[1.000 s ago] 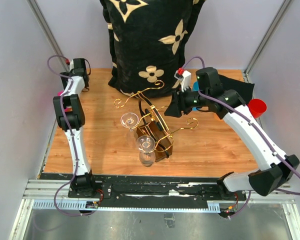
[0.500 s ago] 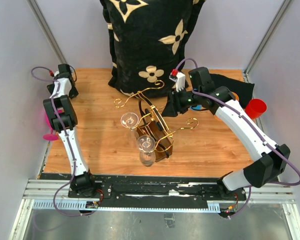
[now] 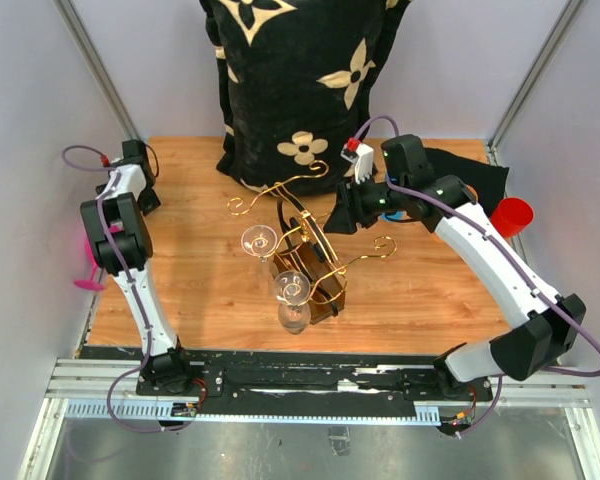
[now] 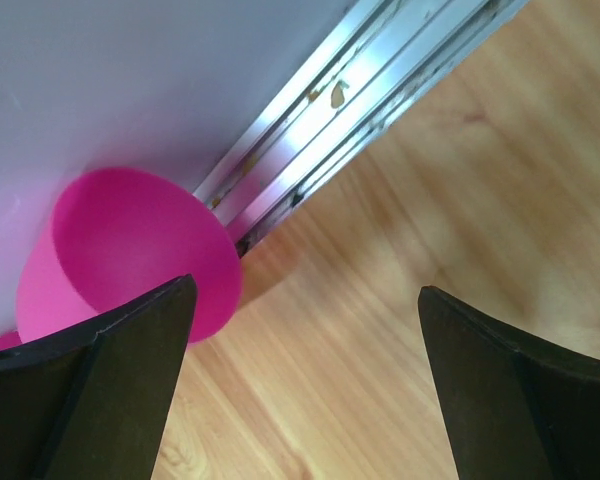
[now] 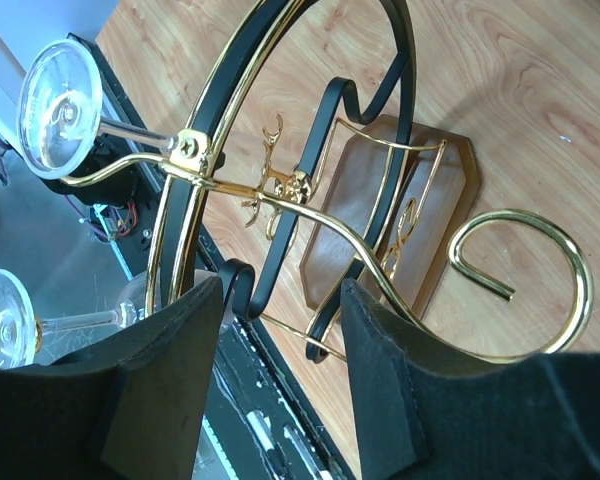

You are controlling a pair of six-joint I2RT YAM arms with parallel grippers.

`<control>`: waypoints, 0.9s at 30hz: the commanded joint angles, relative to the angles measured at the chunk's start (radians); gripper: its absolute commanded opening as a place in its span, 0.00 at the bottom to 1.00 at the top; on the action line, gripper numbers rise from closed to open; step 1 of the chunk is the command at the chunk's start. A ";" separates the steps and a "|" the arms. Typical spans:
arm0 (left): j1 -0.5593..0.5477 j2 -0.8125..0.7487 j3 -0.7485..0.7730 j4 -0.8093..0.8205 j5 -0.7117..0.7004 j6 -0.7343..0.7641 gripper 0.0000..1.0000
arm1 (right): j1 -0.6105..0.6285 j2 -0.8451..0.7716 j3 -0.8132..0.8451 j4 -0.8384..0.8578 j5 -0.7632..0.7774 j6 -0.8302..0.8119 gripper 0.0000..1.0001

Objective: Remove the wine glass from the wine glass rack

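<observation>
While the gold scroll-armed, dark-based wine glass rack point(image 3: 318, 290) is standing at the desk point(image 3: 430, 290) centre, right pincer point(image 5: 280, 295) hovering half-spread beside it, left pincer point(image 4: 305, 290) gaping at the left edge, well apart.

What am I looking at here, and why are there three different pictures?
This is a robot: two white arms bolted at the near edge of a wooden table, each ending in a two-finger gripper. The wide picture comes from a fixed camera above; the other two come from cameras on the wrists, so the dark shapes there are fingers. On the table stands a gold wire wine glass rack with a dark wooden base, with two clear wine glasses hanging from it. Behind is a black cushion with cream flowers; a red cup sits at the right, a pink cup by the left wall. The left gripper is open near the pink cup; the right gripper is open, close to the rack. Neither holds anything.
</observation>
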 commanded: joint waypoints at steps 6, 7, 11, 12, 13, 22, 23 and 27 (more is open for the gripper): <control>-0.086 -0.073 -0.111 0.061 -0.193 0.060 1.00 | -0.011 -0.067 -0.039 0.030 0.003 0.000 0.52; -0.096 -0.090 -0.123 0.064 -0.220 0.066 1.00 | -0.010 -0.071 -0.043 0.030 0.008 -0.003 0.52; -0.105 -0.193 -0.222 0.108 -0.281 0.096 1.00 | -0.010 -0.086 -0.054 0.034 0.012 -0.009 0.53; -0.105 -0.221 -0.254 0.122 -0.297 0.107 1.00 | -0.010 -0.087 -0.056 0.036 0.009 -0.008 0.53; -0.104 -0.245 -0.285 0.138 -0.314 0.124 1.00 | -0.010 -0.091 -0.059 0.040 0.004 -0.007 0.53; -0.044 -0.310 -0.433 0.212 -0.279 0.201 1.00 | -0.010 -0.127 -0.090 0.059 -0.018 0.003 0.53; -0.036 -0.310 -0.443 0.219 -0.272 0.208 1.00 | -0.010 -0.132 -0.094 0.061 -0.017 0.003 0.53; -0.019 -0.327 -0.481 0.268 -0.296 0.248 1.00 | -0.010 -0.138 -0.097 0.059 -0.016 0.003 0.53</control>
